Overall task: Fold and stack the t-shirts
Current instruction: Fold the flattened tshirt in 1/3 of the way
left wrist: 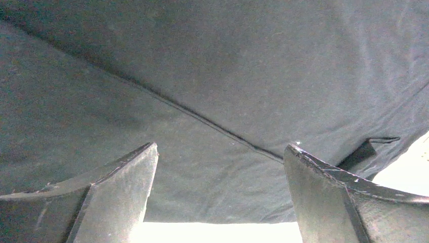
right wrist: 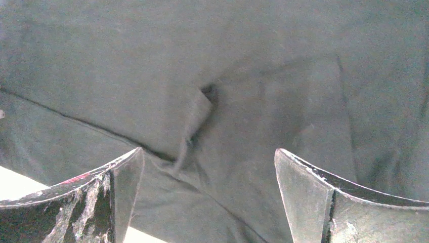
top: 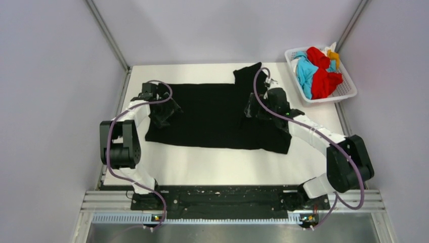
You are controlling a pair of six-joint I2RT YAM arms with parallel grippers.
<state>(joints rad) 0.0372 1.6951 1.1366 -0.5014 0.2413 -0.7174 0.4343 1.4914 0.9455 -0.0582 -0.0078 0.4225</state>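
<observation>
Pale grey walls [top: 50,101] were seen closing in a white table [top: 222,164] on three sides, with slanted metal frame posts [top: 109,35] rising at the far corners. Along the near edge, a black mounting plate [top: 222,197] carried both arm bases. The black t-shirt [top: 217,114] was laid out flat across the middle of the table, with one sleeve pointing toward the far edge on the right side.

At the far right corner a white lattice basket [top: 334,97] was set at an angle, apart from the black t-shirt. The red t-shirt [top: 324,81], the turquoise-blue t-shirt [top: 305,71] and the orange-yellow t-shirt [top: 334,54] were bundled loosely inside it.

The left gripper [top: 169,110] was held over the left part of the black cloth, its jaws spread wide and gripping nothing. In its wrist view a stitched seam [left wrist: 202,119] was seen running diagonally across the fabric. The right gripper [top: 253,109] was held over the right part of the shirt, equally wide and empty, above a small pucker [right wrist: 200,116] in the cloth. Whether any fingertips were touching the fabric could not be told.
</observation>
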